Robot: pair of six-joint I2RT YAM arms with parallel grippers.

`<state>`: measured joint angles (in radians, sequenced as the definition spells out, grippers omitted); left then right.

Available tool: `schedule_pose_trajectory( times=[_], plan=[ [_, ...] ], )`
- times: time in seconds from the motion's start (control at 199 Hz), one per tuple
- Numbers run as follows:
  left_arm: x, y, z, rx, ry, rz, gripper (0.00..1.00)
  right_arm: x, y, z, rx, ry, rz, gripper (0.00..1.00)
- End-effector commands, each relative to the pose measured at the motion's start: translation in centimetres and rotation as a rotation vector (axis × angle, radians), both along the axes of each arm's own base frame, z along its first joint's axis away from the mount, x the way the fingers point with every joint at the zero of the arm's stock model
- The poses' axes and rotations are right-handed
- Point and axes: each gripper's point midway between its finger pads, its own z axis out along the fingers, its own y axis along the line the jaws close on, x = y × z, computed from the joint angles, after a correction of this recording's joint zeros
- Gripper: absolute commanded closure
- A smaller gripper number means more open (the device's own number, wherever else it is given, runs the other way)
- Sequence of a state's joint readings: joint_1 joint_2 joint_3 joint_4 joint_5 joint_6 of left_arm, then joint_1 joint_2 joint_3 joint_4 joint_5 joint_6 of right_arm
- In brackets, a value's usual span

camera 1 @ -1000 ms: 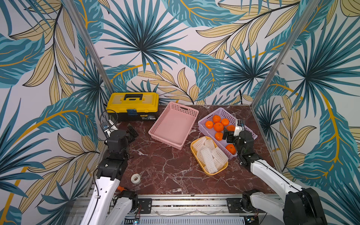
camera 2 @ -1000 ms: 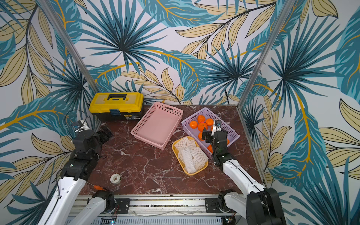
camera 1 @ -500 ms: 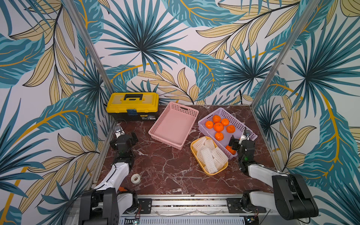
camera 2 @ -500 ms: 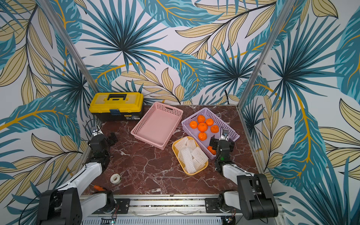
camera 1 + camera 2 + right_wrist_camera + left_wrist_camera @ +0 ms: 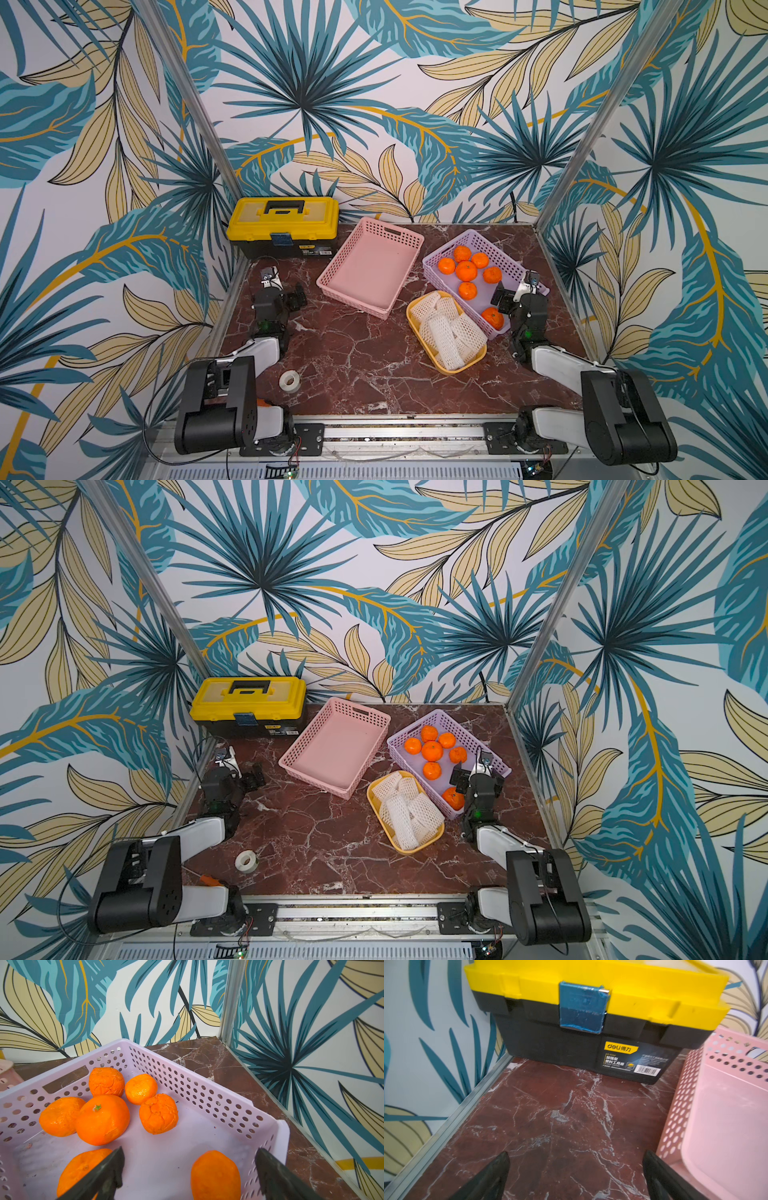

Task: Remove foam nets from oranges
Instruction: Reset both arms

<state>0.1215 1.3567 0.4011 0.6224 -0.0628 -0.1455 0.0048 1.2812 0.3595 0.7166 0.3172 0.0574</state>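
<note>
Both arms reach out over the table, left gripper [image 5: 576,1159] and right gripper [image 5: 189,1155] gaping wide and empty; the oranges [image 5: 466,271] lie bare, the foam nets [image 5: 446,332] apparently all hollow, meaning the work is finished

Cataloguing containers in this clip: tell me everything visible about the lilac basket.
The lilac basket is a rectangular plastic bin with hole-punched walls, a slot handle and a solid floor. It stands upright on the marble table, turned diagonally, near the back right corner. Seven bare oranges lie inside, none netted. The right pincer, open and empty, hovers over its near end.
</note>
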Motion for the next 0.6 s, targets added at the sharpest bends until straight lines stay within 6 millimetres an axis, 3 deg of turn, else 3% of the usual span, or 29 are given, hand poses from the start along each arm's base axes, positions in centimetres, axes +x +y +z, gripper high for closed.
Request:
schedule_pose_trajectory(
  times=[0.0,0.247,0.358,0.599],
  plan=[
    [0.2,-0.8,1.0,-0.010,-0.093,-0.056,0.00,-0.6,0.8,-0.8,0.027,0.044,0.051,0.00],
    [0.7,-3.2,-0.1,0.047,-0.096,-0.162,0.00,-0.7,2.6,0.3,0.000,-0.077,0.166,0.00],
    [0.9,-3.5,-0.7,0.059,-0.093,-0.178,0.00,-0.6,2.0,-0.5,-0.011,-0.103,0.133,0.00],
    [1.2,-3.5,-0.7,0.058,-0.086,-0.178,0.00,0.7,2.7,-2.4,-0.013,-0.076,0.178,0.00]
  ],
)
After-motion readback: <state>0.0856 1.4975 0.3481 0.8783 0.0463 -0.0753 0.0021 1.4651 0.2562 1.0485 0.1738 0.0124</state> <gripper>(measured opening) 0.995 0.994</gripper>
